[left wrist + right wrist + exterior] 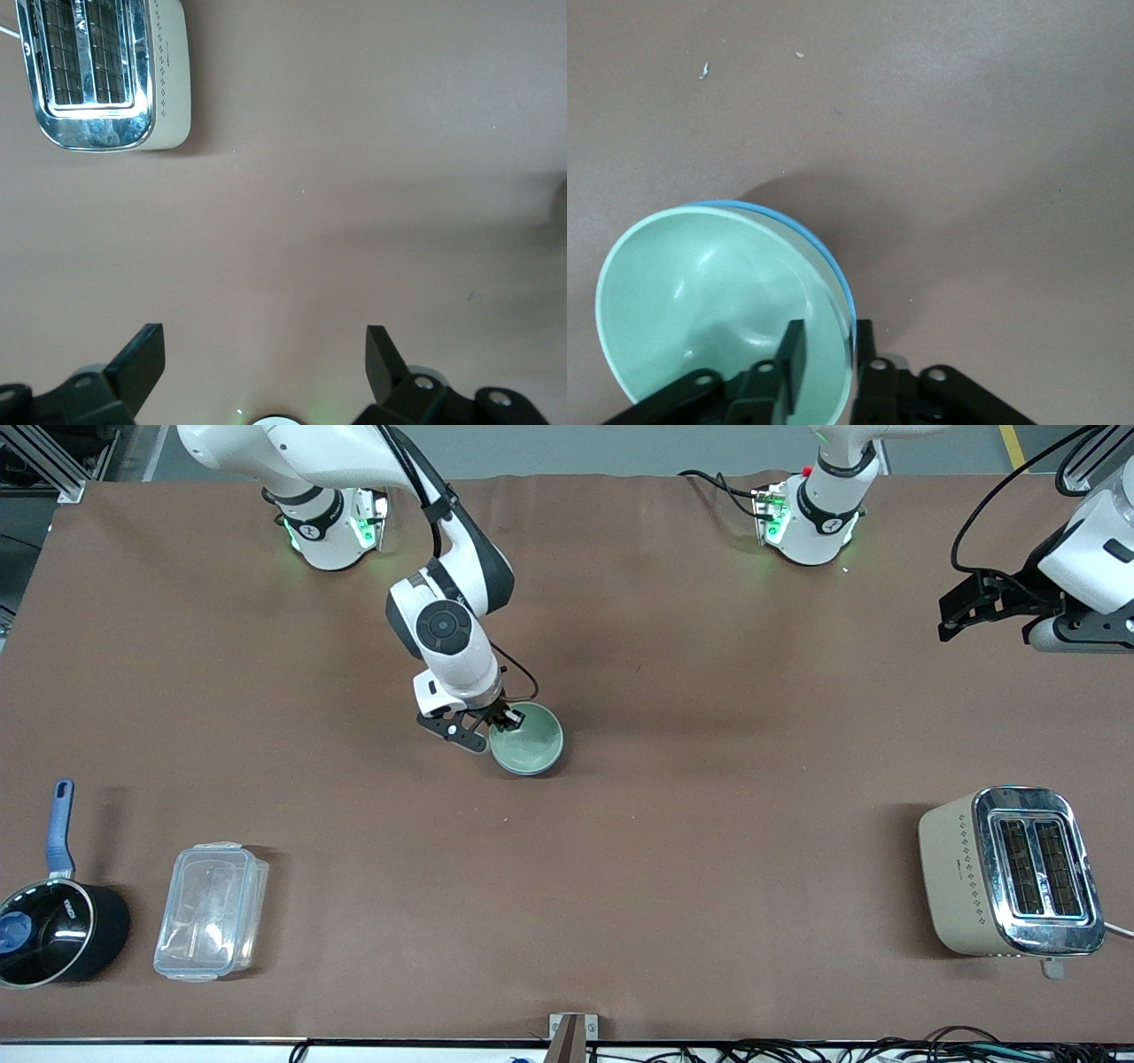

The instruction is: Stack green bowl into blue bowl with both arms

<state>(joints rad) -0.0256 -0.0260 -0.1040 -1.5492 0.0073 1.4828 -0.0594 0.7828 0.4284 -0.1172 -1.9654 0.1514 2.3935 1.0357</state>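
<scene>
Saucepan (53,930), clear container (211,912) and toaster (1010,872) sit untouched nearest the camera. Mid-table, green bowl (718,305) nests in blue bowl (833,266); right gripper (828,354) is letting go of their rims, seemingly light, rigid, slick. Left gripper (266,354) waits, spread, over bare table near the toaster.

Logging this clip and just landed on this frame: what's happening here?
The right gripper is down at mid-table, its fingers letting go of the rim of the green bowl, one inside and one outside. The green bowl already sits inside the blue bowl, whose edge shows around it. The left gripper waits open over bare table near the toaster. A saucepan and a clear container stand untouched toward the right arm's end.
</scene>
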